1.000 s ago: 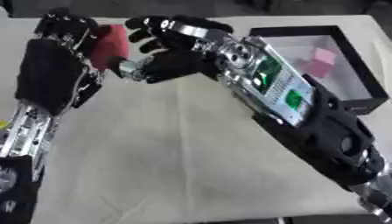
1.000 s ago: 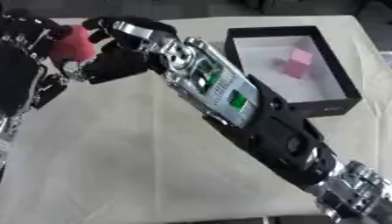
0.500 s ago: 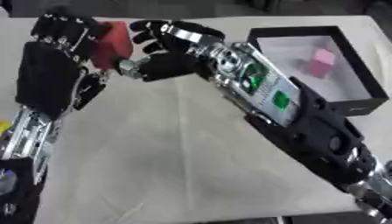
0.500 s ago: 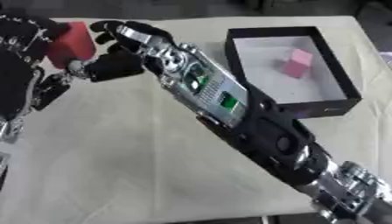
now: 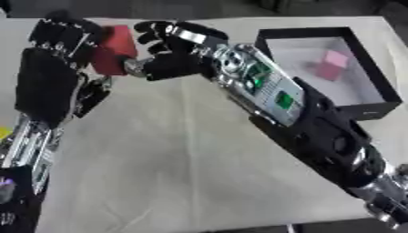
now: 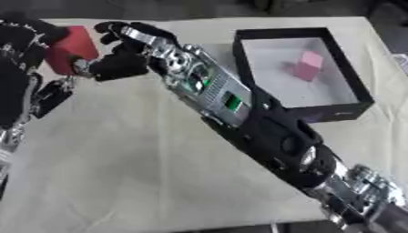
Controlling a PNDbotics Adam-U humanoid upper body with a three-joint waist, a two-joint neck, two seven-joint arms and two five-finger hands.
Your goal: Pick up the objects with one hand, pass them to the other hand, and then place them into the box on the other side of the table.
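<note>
In the left eye view there is one red block (image 5: 114, 50), held up above the table (image 5: 175, 159) near its far left corner. The left hand (image 5: 56, 68) stands upright with its fingers curled over the block's left face, grasping it. The right hand (image 5: 171, 52) reaches across from the right and meets the same block from the other side, its fingers spread open beside the block's right edge; it has not closed on the block. One black box (image 5: 374, 86) with a pale floor sits on the table's far right side, and one pink cube (image 5: 331, 66) lies inside it, toward the middle of the floor. The right forearm carries two small green panels (image 5: 271, 86); no writing on them can be read. A bit of yellow (image 5: 4, 133) shows at the picture's left edge, too small to identify.

In the right eye view the same single red block (image 6: 70, 49) sits at the upper left, between the left hand (image 6: 20, 59), partly cut off by the edge, and the right hand (image 6: 124, 57). The one box (image 6: 350, 88) and its one pink cube (image 6: 304, 66) show more fully here, well apart from both hands. No brand or label is legible anywhere.
</note>
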